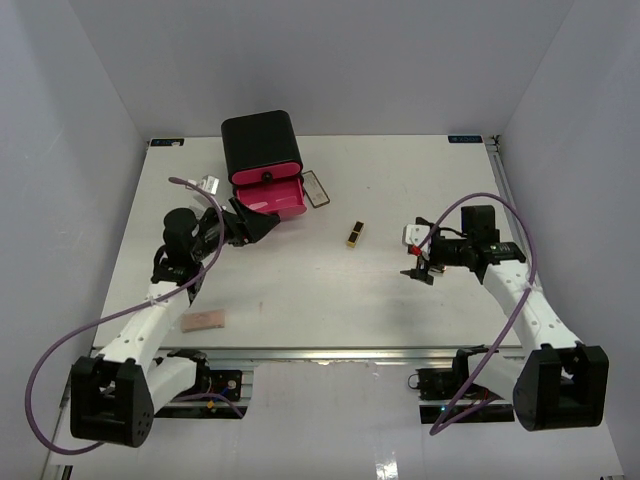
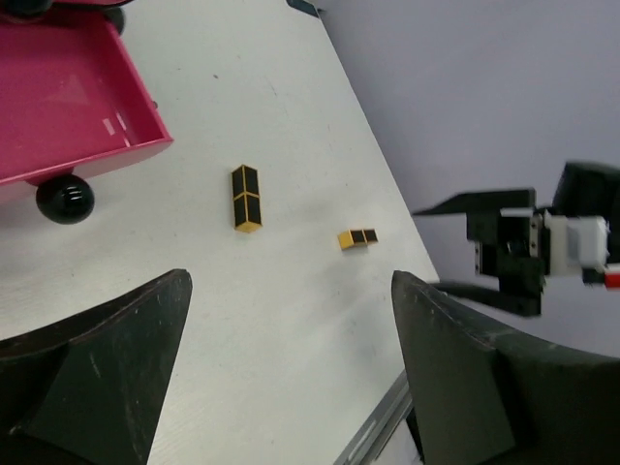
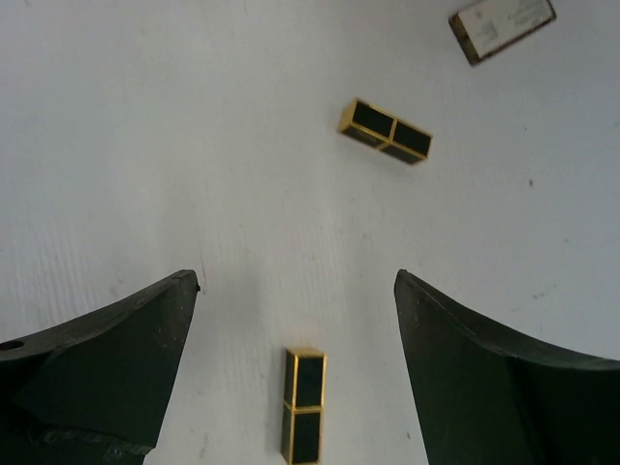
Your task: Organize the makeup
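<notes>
- A beige-pink pad (image 1: 204, 320) lay flat on the white table (image 1: 330, 300), near the front edge and just beside the left arm.
- The left gripper (image 1: 252, 228) hung just in front of the pink drawer (image 1: 268, 197). Its fingers (image 2: 116, 358) were spread wide, gripping nothing, with only bare table between them.
- The black box (image 1: 260, 145) stood at the back of the table with the pink drawer pulled out toward the arms.
- In the left wrist view, a black rounded thing (image 2: 65, 199) sat against the drawer's near edge (possibly a knob or a cap; the view was too partial to tell).
- A flat rectangular compact (image 1: 316, 188) lay just beside the drawer's right side.
- A gold-and-black lipstick tube (image 1: 355, 234) lay on its side near the middle of the table, between the two grippers and apart from both.
- A second lipstick tube (image 3: 304, 405) lay on the table below the right gripper (image 3: 295, 286).
- In the right wrist view, this tube sat in the gap between the fingers (image 3: 484, 368), touching neither. The jaws stood far apart and held nothing.
</notes>
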Controlling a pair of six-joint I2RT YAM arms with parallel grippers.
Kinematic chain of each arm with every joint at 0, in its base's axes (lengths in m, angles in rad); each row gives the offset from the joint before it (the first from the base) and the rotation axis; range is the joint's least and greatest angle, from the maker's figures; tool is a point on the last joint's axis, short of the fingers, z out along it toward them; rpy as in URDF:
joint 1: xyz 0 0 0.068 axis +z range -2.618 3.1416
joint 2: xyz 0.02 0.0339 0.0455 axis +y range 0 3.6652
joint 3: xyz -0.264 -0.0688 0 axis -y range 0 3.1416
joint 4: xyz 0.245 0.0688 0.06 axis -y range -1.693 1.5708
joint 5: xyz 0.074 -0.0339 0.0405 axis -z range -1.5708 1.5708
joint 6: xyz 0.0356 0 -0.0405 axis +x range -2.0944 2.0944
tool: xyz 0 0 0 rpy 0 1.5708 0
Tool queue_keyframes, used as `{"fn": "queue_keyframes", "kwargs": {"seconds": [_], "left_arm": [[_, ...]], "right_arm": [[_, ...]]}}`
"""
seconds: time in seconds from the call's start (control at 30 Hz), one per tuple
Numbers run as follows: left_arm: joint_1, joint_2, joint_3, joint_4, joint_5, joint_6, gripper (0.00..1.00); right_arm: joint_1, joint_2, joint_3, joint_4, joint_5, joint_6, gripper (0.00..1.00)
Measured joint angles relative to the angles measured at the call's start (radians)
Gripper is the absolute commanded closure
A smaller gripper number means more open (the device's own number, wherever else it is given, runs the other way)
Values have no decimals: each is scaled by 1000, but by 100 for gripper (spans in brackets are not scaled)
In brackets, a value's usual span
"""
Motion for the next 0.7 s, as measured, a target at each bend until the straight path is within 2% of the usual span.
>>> {"fn": "queue_keyframes", "kwargs": {"seconds": [0.1, 0.23, 0.33, 0.5, 0.7], "left_arm": [[0, -84, 90, -195, 42, 147, 2], [0, -228, 116, -330, 14, 288, 2], [0, -307, 108, -387, -22, 348, 2], [0, -351, 99, -435, -68, 396, 2], [0, -403, 85, -470, -112, 415, 2]], "right_arm": [[-1, 73, 56, -72, 147, -113, 11], [-1, 176, 100, -129, 319, -202, 12], [-2, 246, 129, -155, 414, -224, 13], [-2, 348, 151, -153, 532, -217, 16], [-2, 422, 153, -131, 600, -184, 23]]}}
